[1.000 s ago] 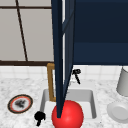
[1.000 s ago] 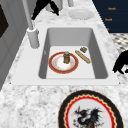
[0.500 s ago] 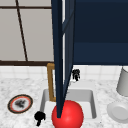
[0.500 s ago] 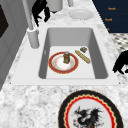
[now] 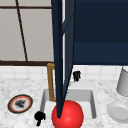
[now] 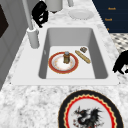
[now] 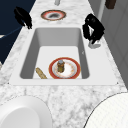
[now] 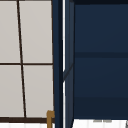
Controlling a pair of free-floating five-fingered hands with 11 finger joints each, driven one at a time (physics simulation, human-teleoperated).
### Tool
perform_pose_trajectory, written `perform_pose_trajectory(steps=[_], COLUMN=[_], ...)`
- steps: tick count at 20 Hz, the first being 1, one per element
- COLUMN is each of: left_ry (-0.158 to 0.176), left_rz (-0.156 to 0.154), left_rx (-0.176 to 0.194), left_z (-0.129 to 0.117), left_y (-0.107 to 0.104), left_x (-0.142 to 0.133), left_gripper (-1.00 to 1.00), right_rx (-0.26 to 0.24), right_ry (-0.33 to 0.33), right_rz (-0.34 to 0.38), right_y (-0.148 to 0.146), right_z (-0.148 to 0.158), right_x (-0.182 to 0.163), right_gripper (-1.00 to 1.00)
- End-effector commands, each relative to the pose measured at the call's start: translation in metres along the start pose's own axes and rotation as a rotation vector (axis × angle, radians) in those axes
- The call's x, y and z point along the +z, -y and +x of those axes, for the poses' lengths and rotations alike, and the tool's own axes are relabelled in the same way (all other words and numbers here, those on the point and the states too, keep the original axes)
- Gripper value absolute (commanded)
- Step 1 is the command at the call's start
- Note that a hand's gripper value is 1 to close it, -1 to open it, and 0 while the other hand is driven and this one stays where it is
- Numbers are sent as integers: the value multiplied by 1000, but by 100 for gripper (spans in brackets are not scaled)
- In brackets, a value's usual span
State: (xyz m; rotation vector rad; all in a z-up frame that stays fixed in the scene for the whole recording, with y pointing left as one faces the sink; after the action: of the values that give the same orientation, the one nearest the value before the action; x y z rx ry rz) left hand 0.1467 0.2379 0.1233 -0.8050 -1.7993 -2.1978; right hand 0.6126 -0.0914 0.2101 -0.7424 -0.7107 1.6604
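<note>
Black right hand (image 5: 76, 75) hangs behind the sink (image 6: 100, 60), at the faucet's (image 6: 32, 32) one o'clock in the left side view, a little lower than half a second ago. Fingers curled downward, gripping nothing. Left hand (image 5: 39, 117) unmoved at the sink's front edge, fingers drooping loosely, nothing held. Red-rimmed plate (image 6: 63, 62) with a small jar (image 6: 66, 57) sits in the basin as before, bread stick (image 6: 82, 56) at its two o'clock.

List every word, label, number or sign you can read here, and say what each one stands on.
No readable text anywhere.
Dark cabinet: small orange marks, too blurred to read.
Plate on the counter: a black dragon-like drawing, no letters.
Small jar on the red-rimmed plate in the sink: no legible label.
</note>
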Motion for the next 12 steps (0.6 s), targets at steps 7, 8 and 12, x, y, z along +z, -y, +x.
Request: perform_pose_trajectory(steps=[7, 8, 12], left_ry=[0, 0, 0], left_rz=[0, 0, 0], left_rx=[0, 0, 0], left_z=[0, 0, 0], left_y=[0, 0, 0], left_x=[0, 0, 0], left_gripper=[0, 0, 0], right_rx=[30, 36, 45], right_ry=[-1, 3, 9], right_rz=[-190, -189, -158], right_y=[7, 14, 29], right_z=[-18, -23, -35], right_x=[39, 43, 62], right_gripper=[-100, -100, -100])
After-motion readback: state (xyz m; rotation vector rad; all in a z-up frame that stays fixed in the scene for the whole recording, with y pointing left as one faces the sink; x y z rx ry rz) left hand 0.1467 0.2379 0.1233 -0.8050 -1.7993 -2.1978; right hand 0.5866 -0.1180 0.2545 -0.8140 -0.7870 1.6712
